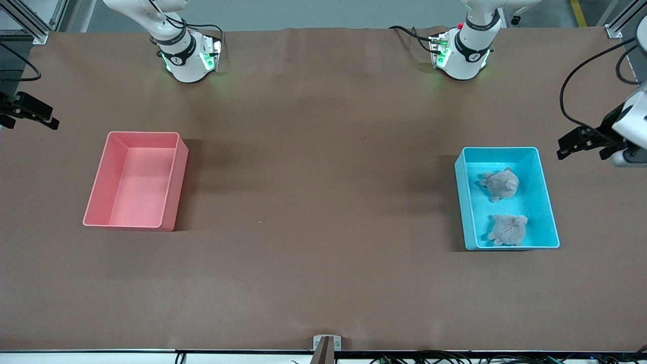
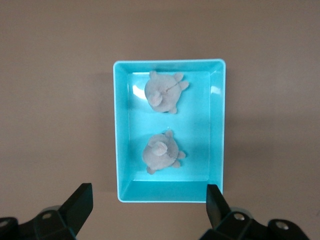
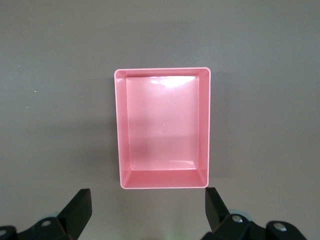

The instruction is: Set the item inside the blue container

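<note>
Two fuzzy grey plush toys (image 1: 507,229) in smooth cyan bin (image 1: 548,202)

Right tool (image 1: 30,112) cut by the front view's edge, only dark fingers show; its arm is out of frame past the base. Left tool (image 1: 581,142) shows, but its wrist is cropped at the edge. In both wrist views the tools (image 2: 149,205) (image 3: 148,207) are cut by the picture's edge, finger bases unseen. Two plush toys (image 1: 500,184) (image 1: 508,229) in blue bin (image 1: 461,202): too small and fuzzy to tell which animal, faces hidden. Counter (image 1: 313,227) edges cropped in the wrist views.
</note>
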